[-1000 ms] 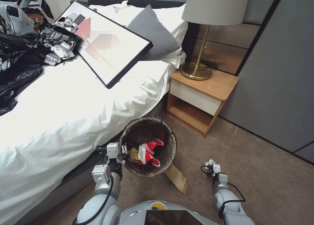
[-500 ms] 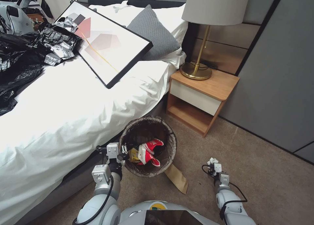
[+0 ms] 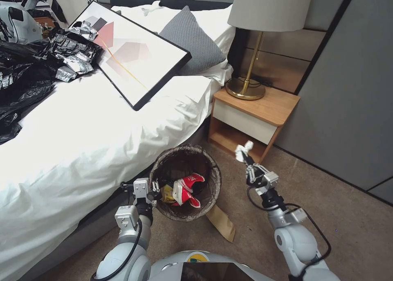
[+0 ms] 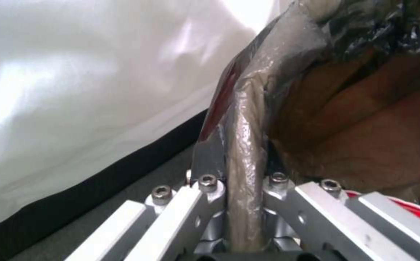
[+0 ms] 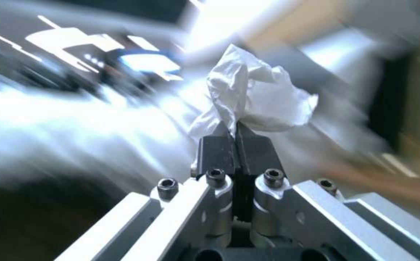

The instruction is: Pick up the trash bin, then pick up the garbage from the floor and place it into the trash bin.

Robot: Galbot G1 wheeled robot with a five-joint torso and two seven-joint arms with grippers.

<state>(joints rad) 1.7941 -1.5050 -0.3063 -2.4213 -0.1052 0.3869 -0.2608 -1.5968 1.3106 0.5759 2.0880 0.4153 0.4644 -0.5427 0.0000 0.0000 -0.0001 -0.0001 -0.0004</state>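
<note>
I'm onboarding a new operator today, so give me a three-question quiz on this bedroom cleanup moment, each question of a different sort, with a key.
1. True or false: the left gripper is shut on the rim of the trash bin.
2. Multiple choice: what does the right gripper hold? A) a clear bottle B) a crumpled white scrap C) a red-and-white cup
3. Fill in: the flat brown paper bag lies on the ____ beside the bin.

Key
1. True; the wrist view shows the lined rim pinched between its fingers.
2. B; the crumpled white scrap is raised near the nightstand, not yet over the bin. The red-and-white cups are already inside.
3. Floor.
</note>
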